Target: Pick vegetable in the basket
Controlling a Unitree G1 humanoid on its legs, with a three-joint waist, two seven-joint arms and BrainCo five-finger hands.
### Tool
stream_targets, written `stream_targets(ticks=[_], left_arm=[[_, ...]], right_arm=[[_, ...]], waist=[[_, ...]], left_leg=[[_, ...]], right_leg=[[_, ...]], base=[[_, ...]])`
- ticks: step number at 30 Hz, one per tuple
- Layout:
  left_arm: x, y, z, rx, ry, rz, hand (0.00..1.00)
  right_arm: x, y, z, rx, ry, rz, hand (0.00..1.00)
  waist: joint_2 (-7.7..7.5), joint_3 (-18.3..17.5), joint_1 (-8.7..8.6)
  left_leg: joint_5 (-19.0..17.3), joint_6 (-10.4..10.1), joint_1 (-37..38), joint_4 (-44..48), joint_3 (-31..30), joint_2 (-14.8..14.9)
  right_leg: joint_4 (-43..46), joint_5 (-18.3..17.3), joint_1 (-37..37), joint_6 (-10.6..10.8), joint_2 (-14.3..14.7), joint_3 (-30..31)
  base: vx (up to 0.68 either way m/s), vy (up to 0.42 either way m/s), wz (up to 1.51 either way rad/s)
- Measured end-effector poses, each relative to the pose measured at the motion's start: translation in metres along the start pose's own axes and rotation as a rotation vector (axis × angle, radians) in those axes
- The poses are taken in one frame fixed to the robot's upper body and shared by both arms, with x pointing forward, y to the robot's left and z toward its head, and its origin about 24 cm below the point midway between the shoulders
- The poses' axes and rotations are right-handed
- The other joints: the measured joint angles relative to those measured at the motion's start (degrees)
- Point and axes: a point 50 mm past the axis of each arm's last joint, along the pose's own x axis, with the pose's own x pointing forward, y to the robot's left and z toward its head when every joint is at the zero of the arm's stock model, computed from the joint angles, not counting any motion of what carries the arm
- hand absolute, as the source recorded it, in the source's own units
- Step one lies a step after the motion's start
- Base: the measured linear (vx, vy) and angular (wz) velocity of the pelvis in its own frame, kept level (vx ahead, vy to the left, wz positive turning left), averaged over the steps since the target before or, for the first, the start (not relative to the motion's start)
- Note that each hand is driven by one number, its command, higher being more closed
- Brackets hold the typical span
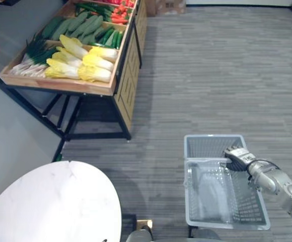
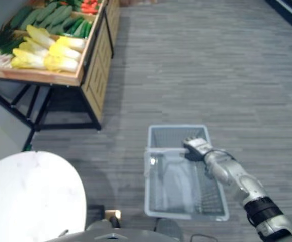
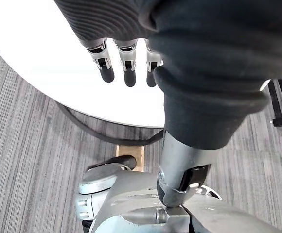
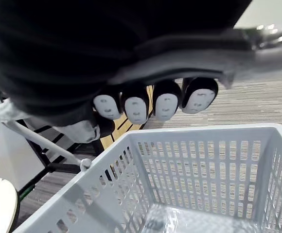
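Observation:
A grey plastic basket (image 1: 226, 222) hangs low over the floor, and I see no vegetables inside it. My right hand (image 1: 238, 155) is shut on the basket's handle (image 1: 206, 160) at its right end; the right wrist view has the fingers (image 4: 150, 104) curled above the basket's slotted wall (image 4: 204, 160). Vegetables lie on a wooden stand (image 1: 60, 84) at the far left: yellow cabbages (image 1: 85, 63), green cucumbers (image 1: 85, 27), leeks (image 1: 32, 58) and red ones (image 1: 121, 12) at the back. My left hand (image 3: 126, 63) hangs open beside a white round table (image 3: 44, 58), holding nothing.
The white round table (image 1: 55, 201) stands at the near left, close to the stand's black legs (image 1: 70, 121). Grey plank floor (image 1: 211, 75) stretches between the stand and the basket. Cardboard boxes (image 1: 166, 6) sit at the far end.

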Motion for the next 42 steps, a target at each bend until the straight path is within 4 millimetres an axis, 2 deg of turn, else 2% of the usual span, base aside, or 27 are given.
stream_targets(ticks=[4, 7, 9, 10, 12, 13, 14, 16, 18, 20, 21, 23, 24, 25, 26, 27, 28, 29, 30, 31, 32, 33, 36, 37, 39, 41, 42], left_arm=[[0.000, -0.002, 0.001, -0.004, -0.006, -0.004, 0.00], [0.000, -0.003, 0.005, -0.001, -0.019, -0.007, 0.00], [0.001, -0.004, 0.007, 0.009, -0.023, -0.012, 0.00], [0.001, -0.006, 0.009, 0.015, -0.027, -0.016, 0.00], [0.004, -0.001, 0.018, 0.052, -0.050, -0.015, 0.00], [0.004, -0.001, 0.019, 0.070, -0.055, -0.020, 0.00], [0.004, 0.001, 0.019, 0.085, -0.054, -0.018, 0.00], [0.005, 0.002, 0.022, 0.086, -0.062, -0.015, 0.00], [0.007, 0.001, 0.033, 0.084, -0.089, -0.017, 0.00], [0.008, -0.001, 0.044, 0.083, -0.124, -0.021, 0.00], [0.009, -0.001, 0.045, 0.085, -0.127, -0.021, 0.00], [0.009, -0.002, 0.047, 0.086, -0.134, -0.020, 0.00], [0.008, -0.001, 0.047, 0.080, -0.134, -0.019, 0.00], [0.008, -0.006, 0.047, 0.074, -0.136, -0.030, 0.00], [0.006, -0.018, 0.046, 0.048, -0.134, -0.058, 0.00], [0.005, -0.021, 0.045, 0.035, -0.130, -0.064, 0.00], [0.005, -0.020, 0.045, 0.016, -0.133, -0.058, 0.00], [0.005, -0.018, 0.043, -0.001, -0.125, -0.051, 0.00], [0.005, -0.019, 0.042, -0.011, -0.122, -0.052, 0.00], [0.005, -0.019, 0.042, -0.015, -0.122, -0.051, 0.00], [0.005, -0.017, 0.043, -0.023, -0.124, -0.047, 0.00], [0.005, -0.017, 0.044, -0.030, -0.127, -0.046, 0.00], [0.005, -0.016, 0.047, -0.031, -0.142, -0.044, 0.00], [0.005, -0.017, 0.048, -0.032, -0.148, -0.045, 0.00], [0.005, -0.017, 0.047, -0.031, -0.146, -0.045, 0.00], [0.003, -0.017, 0.040, -0.030, -0.129, -0.049, 0.00], [0.003, -0.018, 0.036, -0.032, -0.119, -0.051, 0.00]], right_arm=[[0.001, 0.005, -0.003, 0.033, 0.024, 0.001, 1.00], [-0.007, 0.009, -0.014, 0.056, 0.084, -0.011, 1.00], [-0.011, 0.006, -0.022, 0.056, 0.134, -0.031, 1.00], [-0.010, 0.004, -0.023, 0.055, 0.142, -0.042, 1.00], [-0.010, 0.002, -0.025, 0.090, 0.181, -0.087, 1.00], [-0.011, 0.005, -0.025, 0.109, 0.197, -0.092, 1.00], [-0.012, 0.011, -0.024, 0.124, 0.202, -0.086, 1.00], [-0.011, 0.013, -0.021, 0.138, 0.200, -0.090, 1.00], [-0.011, 0.010, -0.024, 0.158, 0.217, -0.120, 1.00], [-0.013, 0.005, -0.029, 0.167, 0.243, -0.157, 1.00], [-0.014, 0.004, -0.030, 0.168, 0.248, -0.165, 1.00], [-0.015, 0.004, -0.031, 0.171, 0.261, -0.179, 1.00], [-0.020, 0.008, -0.033, 0.192, 0.291, -0.187, 1.00], [-0.022, 0.009, -0.035, 0.203, 0.308, -0.192, 1.00], [-0.023, 0.008, -0.037, 0.199, 0.321, -0.197, 1.00], [-0.021, 0.007, -0.037, 0.195, 0.319, -0.201, 1.00], [-0.021, 0.006, -0.037, 0.196, 0.317, -0.204, 1.00], [-0.021, 0.006, -0.037, 0.195, 0.318, -0.204, 1.00], [-0.021, 0.006, -0.037, 0.193, 0.319, -0.204, 1.00], [-0.022, 0.006, -0.037, 0.193, 0.319, -0.205, 1.00], [-0.023, 0.006, -0.038, 0.192, 0.327, -0.205, 1.00], [-0.024, 0.009, -0.039, 0.194, 0.334, -0.198, 1.00], [-0.029, 0.015, -0.040, 0.198, 0.351, -0.180, 1.00], [-0.029, 0.016, -0.040, 0.199, 0.353, -0.177, 1.00], [-0.029, 0.016, -0.040, 0.200, 0.353, -0.177, 1.00], [-0.030, 0.016, -0.040, 0.198, 0.353, -0.179, 1.00], [-0.030, 0.016, -0.040, 0.199, 0.353, -0.179, 1.00]], waist=[[0.29, 0.09, -0.10], [0.31, 0.09, 0.00], [0.44, 0.63, 0.07], [0.96, 1.02, 0.20], [0.44, 3.58, -0.76], [-0.13, 4.47, -1.48], [-0.10, 4.55, -2.41], [-0.41, 4.57, -3.30], [-0.24, 4.78, -3.26], [-0.47, 5.32, -3.40], [-0.60, 5.53, -3.48], [-1.19, 5.42, -3.55], [-0.07, 4.79, -3.61], [0.87, 4.19, -3.64], [2.70, 3.12, -3.40], [2.83, 3.06, -3.28], [2.81, 3.06, -3.16], [2.66, 3.14, -3.28], [2.35, 3.29, -3.12], [1.69, 3.69, -2.83], [1.67, 3.69, -2.79], [1.60, 3.73, -2.04], [1.23, 3.83, -0.56], [1.17, 3.87, 0.06], [0.94, 3.98, 0.34], [0.97, 3.87, 0.82], [1.30, 3.67, 0.98]], left_leg=[[-0.66, 0.39, 0.01, 0.66, -2.35, -0.59], [-2.67, 0.81, -0.04, 1.92, -3.70, -0.62], [-4.72, 1.76, 0.55, 2.50, -4.02, -0.50], [-5.29, 1.98, 1.13, 2.39, -4.31, -0.39], [-7.36, 3.69, 4.30, 1.95, -4.33, -0.61], [-7.54, 4.02, 5.99, 1.41, -4.39, -0.97], [-7.58, 4.15, 6.74, 0.97, -4.60, -1.13], [-7.80, 4.31, 7.21, 0.51, -4.81, -0.79], [-8.02, 3.95, 6.86, -0.01, -4.94, -0.19], [-8.25, 1.99, 7.71, -0.65, -5.91, 0.62], [-8.61, 1.39, 8.18, -0.78, -6.16, 0.77], [-10.27, -1.43, 11.90, -2.26, -6.87, 1.74], [-10.93, -2.95, 13.40, -2.02, -8.34, 3.96], [-10.81, -3.09, 12.67, -0.46, -9.47, 5.17], [-8.96, -3.85, 9.05, 5.93, -12.16, 8.29], [-7.29, -3.87, 7.62, 9.04, -13.06, 8.93], [-3.93, -3.50, 5.84, 13.73, -14.48, 9.40], [2.43, -2.48, 3.20, 21.38, -15.74, 9.71], [11.80, -0.51, 0.65, 28.55, -16.05, 9.83], [14.49, 0.32, -0.67, 32.26, -15.90, 10.25], [13.77, 0.76, -3.66, 39.84, -14.28, 11.06], [10.85, 1.30, -6.71, 45.32, -12.47, 11.08], [4.79, 2.15, -12.99, 48.38, -9.04, 8.90], [2.95, 2.24, -15.93, 46.86, -6.89, 7.58], [1.64, 2.35, -18.57, 41.03, -3.34, 5.45], [2.78, 1.90, -19.19, 19.91, 0.70, 0.04], [4.68, 1.32, -19.08, 13.84, 0.54, -1.21]], right_leg=[[0.01, 0.17, 0.01, 0.61, -0.20, 0.63], [1.51, -0.58, -0.04, 1.17, -0.01, 0.85], [13.66, -3.80, -5.88, 1.15, 0.05, 1.30], [17.81, -3.99, -7.86, 0.98, 0.17, 1.03], [33.05, -3.96, -13.48, 0.92, -1.73, -0.10], [36.65, -3.94, -14.36, 0.94, -2.89, -0.65], [37.66, -5.56, -14.87, -0.58, -3.87, -1.98], [33.04, -6.26, -15.52, -1.64, -4.53, -3.42], [24.07, -5.29, -16.70, -0.43, -4.69, -3.15], [11.78, -3.19, -16.83, 2.23, -5.79, -2.63], [10.09, -3.07, -16.93, 2.44, -6.34, -2.68], [9.56, -3.07, -16.25, 2.45, -6.96, -3.05], [12.47, 1.57, -16.20, 1.47, -5.63, -2.96], [14.88, 2.09, -17.04, 1.10, -4.82, -3.58], [18.53, -0.36, -18.12, -0.99, -2.79, -5.27], [19.46, -1.04, -18.09, -1.50, -2.15, -5.62], [20.63, -2.84, -17.30, -2.15, -1.41, -5.84], [21.36, -5.25, -14.78, -2.69, -1.01, -6.38], [20.99, -6.70, -11.49, -3.83, -0.91, -6.95], [20.17, -7.30, -9.53, -4.27, -0.87, -7.16], [17.98, -8.48, -5.51, -4.59, -0.47, -7.24], [15.51, -8.90, -1.71, -5.18, -0.01, -7.08], [11.47, -11.13, 5.06, -5.39, 0.20, -7.49], [10.49, -12.11, 7.16, -5.56, 0.19, -7.72], [9.44, -12.69, 9.53, -4.52, -0.13, -8.47], [8.25, -14.34, 12.38, -2.29, -0.98, -9.38], [7.67, -14.70, 13.05, -1.93, -0.91, -9.44]], base=[[0.06, 0.018, -0.10], [0.05, 0.031, -0.08], [0.03, 0.075, -0.35], [-0.04, 0.075, -0.57], [-0.07, 0.060, -0.32], [-0.03, 0.052, 0.06], [0.00, 0.069, 0.10], [0.07, 0.058, 0.07], [0.20, -0.011, 0.05], [0.34, -0.102, 0.23], [0.50, -0.241, 0.38], [0.52, -0.317, 0.41], [0.41, -0.281, 0.39], [0.51, -0.384, 0.35], [0.41, -0.318, 0.11], [0.52, -0.416, -0.03], [0.56, -0.397, -0.07], [0.65, -0.435, -0.08], [0.54, -0.333, -0.07], [0.60, -0.344, -0.08], [0.47, -0.261, -0.13], [0.53, -0.279, -0.16], [0.33, -0.138, -0.08], [0.36, -0.061, 0.08], [0.29, 0.024, 0.12], [0.32, 0.111, 0.12], [0.37, 0.154, -0.02]])
